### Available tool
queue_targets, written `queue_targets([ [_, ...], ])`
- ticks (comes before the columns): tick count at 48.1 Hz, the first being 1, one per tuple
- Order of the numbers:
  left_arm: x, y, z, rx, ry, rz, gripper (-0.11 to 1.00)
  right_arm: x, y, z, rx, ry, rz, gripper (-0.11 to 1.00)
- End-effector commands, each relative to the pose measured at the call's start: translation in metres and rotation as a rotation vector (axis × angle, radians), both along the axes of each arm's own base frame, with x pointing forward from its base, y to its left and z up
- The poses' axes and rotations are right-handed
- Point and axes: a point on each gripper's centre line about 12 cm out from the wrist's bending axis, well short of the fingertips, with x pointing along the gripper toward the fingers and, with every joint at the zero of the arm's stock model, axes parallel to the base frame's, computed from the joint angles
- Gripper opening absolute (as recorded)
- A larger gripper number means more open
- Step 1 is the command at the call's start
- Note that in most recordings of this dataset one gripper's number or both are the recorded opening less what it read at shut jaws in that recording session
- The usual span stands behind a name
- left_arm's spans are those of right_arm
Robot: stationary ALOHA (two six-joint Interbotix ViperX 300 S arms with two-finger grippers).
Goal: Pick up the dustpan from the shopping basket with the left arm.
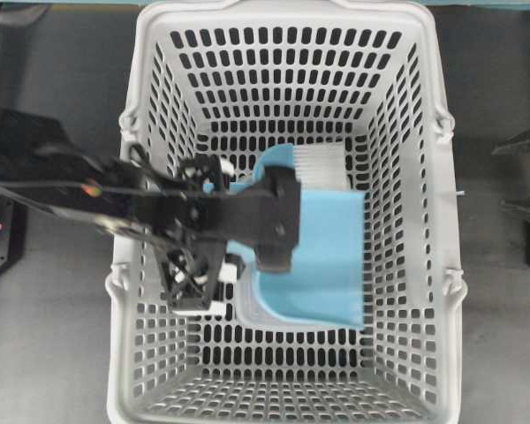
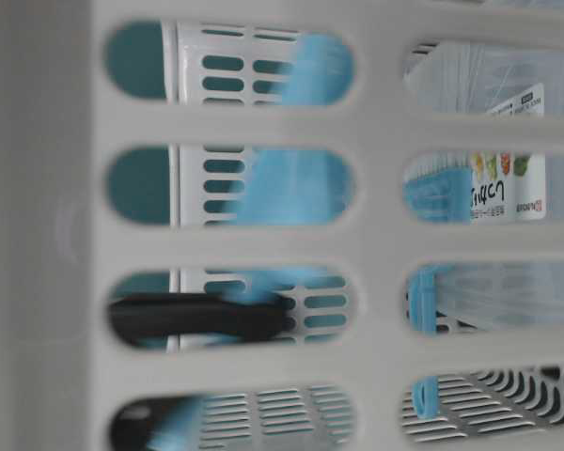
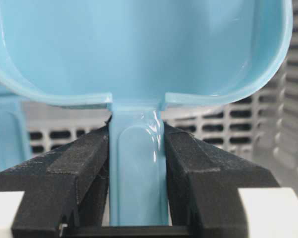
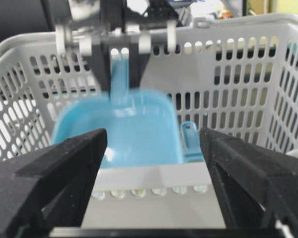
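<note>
Contact is being made at the handle: in the left wrist view I am seeing the left tool (image 3: 137,163) with both black pads pressing the flanks of the thin handle of the dustpan (image 3: 139,49), so the tool is closed down to the handle's width and is gripping it just below the pan's rear wall.

In the overhead view the dustpan (image 1: 322,261) is occupying the centre of the frame, inside the shopping basket (image 1: 283,26), with the left arm (image 1: 159,208) reaching in from the left edge of the frame. A hand brush (image 1: 318,163) with white bristles is lying just above the pan in that view, touching or overlapping its upper edge; I cannot tell which. Whether the pan is resting on the basket floor or is already clear of it, I cannot tell either.

I am judging the dustpan to be light, stiff, thin-walled plastic with a glossy, slippery surface. The handle is the correct grip point: narrow, parallel-sided, and matched to the pads. Because the wide pan is hanging far forward of the grip, I am expecting it to want to pivot downward between the pads, so firm clamping near the handle root is advisable.

The right tool (image 4: 151,173) is standing wide open at the bottom of the right wrist view, holding nothing, outside the basket wall and facing the pan.
</note>
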Motion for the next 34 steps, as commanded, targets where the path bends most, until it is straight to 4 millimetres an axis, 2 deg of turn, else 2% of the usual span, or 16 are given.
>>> queue_targets([
  [1, -0.007, 0.010, 0.046, -0.012, -0.125, 0.024, 0.28, 0.001, 0.000, 0.003, 0.005, -0.008, 0.001, 0.73],
  [5, -0.015, 0.019, 0.069, -0.019, -0.191, 0.046, 0.28, 0.001, 0.000, 0.003, 0.005, -0.011, 0.001, 0.73],
  [11, -0.026, 0.025, 0.085, -0.025, -0.273, 0.056, 0.28, 0.001, 0.000, 0.003, 0.003, -0.011, 0.001, 0.73],
  [23, -0.030, 0.023, 0.088, -0.036, -0.397, 0.043, 0.28, 0.000, 0.000, 0.004, 0.003, -0.012, 0.001, 0.73],
  [34, -0.033, 0.023, 0.088, -0.038, -0.406, 0.043, 0.28, 0.000, 0.000, 0.003, 0.005, -0.012, 0.001, 0.73],
])
